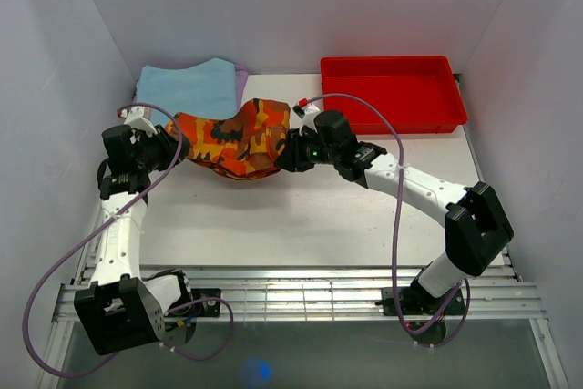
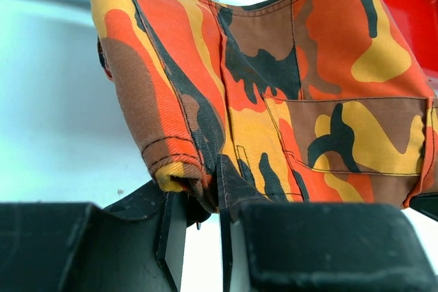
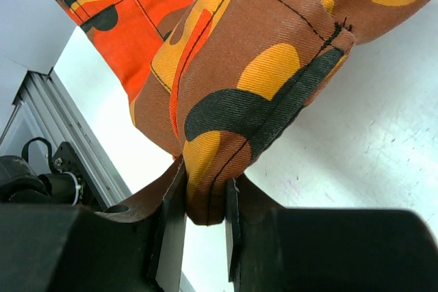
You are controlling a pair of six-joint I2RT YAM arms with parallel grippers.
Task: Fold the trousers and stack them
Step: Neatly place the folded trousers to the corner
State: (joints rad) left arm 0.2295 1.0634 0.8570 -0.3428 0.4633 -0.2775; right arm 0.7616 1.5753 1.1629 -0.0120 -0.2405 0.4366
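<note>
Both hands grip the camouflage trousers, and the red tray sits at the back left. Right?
No. The red tray sits at the back right corner, per the top view; the left hand and right hand do grip the trousers.

Soft, even white light is filling every view.
In the top view a faint shadow is lying under the trousers (image 1: 239,138) and a blue glint (image 1: 260,371) is glowing at 6 o'clock; in the wrist views the dark fingers (image 2: 328,244) at 6 o'clock are blurring.

The left arm (image 1: 118,234) and right arm (image 1: 424,190) were white tubes joined by blocky black housings. A purple cable (image 1: 395,225) looped along each, ending in a red plug (image 1: 301,103) behind the gripper. The right gripper (image 3: 204,203) had matte black fingers (image 3: 328,251).
</note>
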